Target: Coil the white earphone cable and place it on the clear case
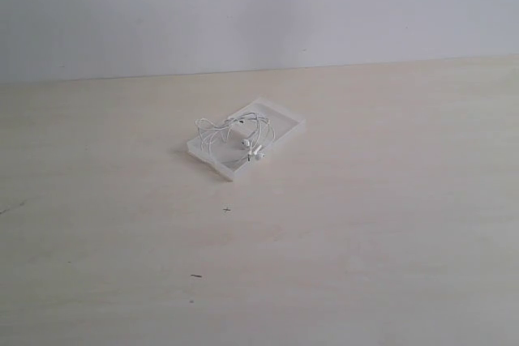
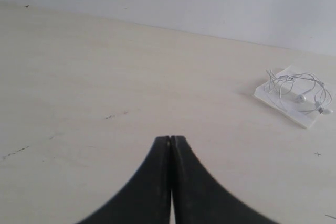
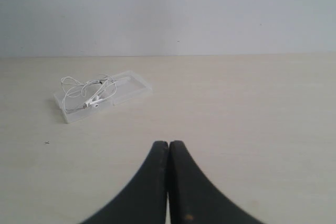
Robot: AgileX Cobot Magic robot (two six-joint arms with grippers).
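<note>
The white earphone cable (image 1: 235, 134) lies in loose loops on top of the clear case (image 1: 280, 117) in the middle of the table, with its earbuds (image 1: 253, 150) near the case's front edge. The left wrist view shows the cable (image 2: 299, 85) on the case (image 2: 287, 109) far off. From the right wrist, the cable (image 3: 86, 90) and case (image 3: 131, 86) also sit well away. My left gripper (image 2: 171, 139) is shut with nothing in it. My right gripper (image 3: 168, 144) is shut and empty too. Neither arm shows in the exterior view.
The pale wooden table (image 1: 365, 224) runs back to a plain white wall (image 1: 259, 6). A few small dark marks (image 1: 196, 275) dot the tabletop in front of the case.
</note>
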